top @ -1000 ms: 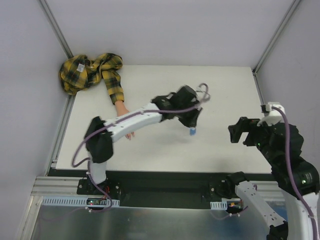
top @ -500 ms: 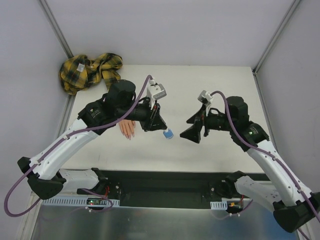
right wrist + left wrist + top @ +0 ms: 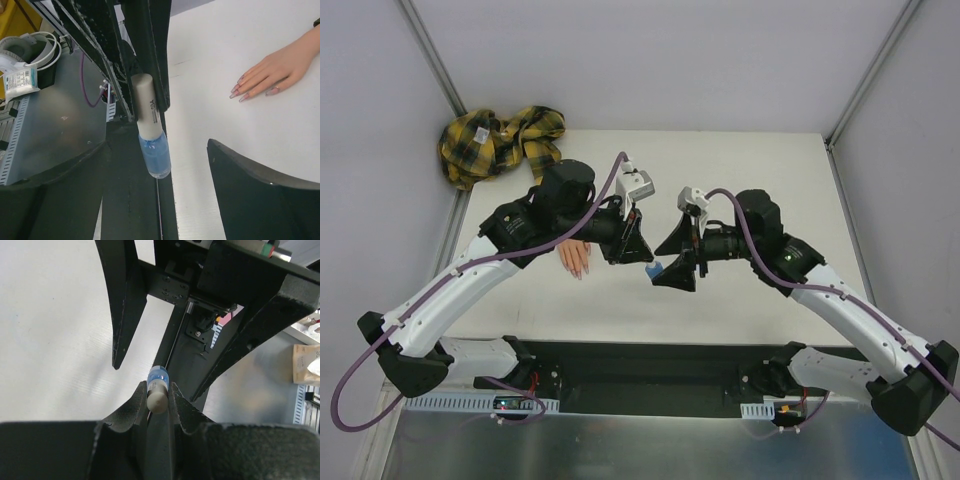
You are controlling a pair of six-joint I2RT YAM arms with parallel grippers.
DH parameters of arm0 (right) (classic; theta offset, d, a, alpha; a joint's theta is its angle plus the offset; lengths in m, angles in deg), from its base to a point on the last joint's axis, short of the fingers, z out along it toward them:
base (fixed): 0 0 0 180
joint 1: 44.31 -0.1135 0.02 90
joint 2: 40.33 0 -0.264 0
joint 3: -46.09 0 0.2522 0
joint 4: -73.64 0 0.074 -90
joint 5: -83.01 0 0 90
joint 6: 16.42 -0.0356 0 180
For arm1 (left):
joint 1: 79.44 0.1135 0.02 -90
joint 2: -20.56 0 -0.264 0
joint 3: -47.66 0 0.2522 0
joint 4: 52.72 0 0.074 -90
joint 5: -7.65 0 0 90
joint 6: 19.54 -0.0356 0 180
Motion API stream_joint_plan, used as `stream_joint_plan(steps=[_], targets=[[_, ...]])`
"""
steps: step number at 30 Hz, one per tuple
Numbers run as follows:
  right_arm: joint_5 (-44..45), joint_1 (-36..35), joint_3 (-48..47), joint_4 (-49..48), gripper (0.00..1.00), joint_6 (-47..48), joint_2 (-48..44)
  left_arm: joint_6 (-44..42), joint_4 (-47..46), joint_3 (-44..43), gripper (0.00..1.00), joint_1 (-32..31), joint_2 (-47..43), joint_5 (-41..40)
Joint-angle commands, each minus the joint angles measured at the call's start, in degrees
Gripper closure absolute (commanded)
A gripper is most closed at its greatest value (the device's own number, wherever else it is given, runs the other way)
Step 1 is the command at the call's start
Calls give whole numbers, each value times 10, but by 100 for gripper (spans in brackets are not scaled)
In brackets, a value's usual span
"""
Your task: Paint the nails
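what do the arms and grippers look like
The left arm and right arm have white link shells with black joints. A purple cable runs along each. The left gripper and right gripper are matte black, each with two long tapering fingers.
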Motion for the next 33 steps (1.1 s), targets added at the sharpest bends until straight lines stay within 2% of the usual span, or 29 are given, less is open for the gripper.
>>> stream_joint_plan(steps=[1, 5, 18, 19, 20, 22, 23, 24, 25, 27, 28, 30, 31, 33], targets=[[-10, -17, -13, -56, 23, 2, 14, -5, -17, -26, 100, 6, -4, 1], [-8, -30, -11, -69, 34, 1, 21, -3, -25, -24, 100, 9, -10, 2], [-6, -40, 4, -79, 57, -8, 16, 1, -29, -17, 100, 22, -36, -3], [-3, -43, 1, -78, 62, -13, 16, 4, -29, -17, 100, 22, -36, -4], [1, -43, -1, -77, 79, -14, 18, 7, -29, -17, 100, 22, -35, -7], [35, -49, -10, -70, 99, -18, 20, 21, -29, -17, 100, 22, -37, -34], [76, -55, -12, -55, 99, -11, 16, 29, -29, -17, 100, 22, -38, -54], [154, -68, -13, -42, 99, -4, 11, 44, -27, -18, 100, 22, -38, -84], [379, -120, -13, -32, 100, 6, -4, 96, -21, -20, 100, 22, -37, -190], [593, -184, -16, -18, 100, 49, -6, 161, 29, -38, 100, 22, -30, -285], [749, -235, -17, -26, 100, 59, 2, 198, 45, -44, 100, 22, -18, -314], [862, -268, -30, -46, 100, 93, 25, 223, 55, -40, 100, 21, -13, -359], [959, -296, -34, -58, 100, 111, 37, 249, 53, -33, 100, 20, -17, -378], [1017, -309, -57, -78, 100, 140, 79, 264, 55, -26, 100, 20, -17, -422]])
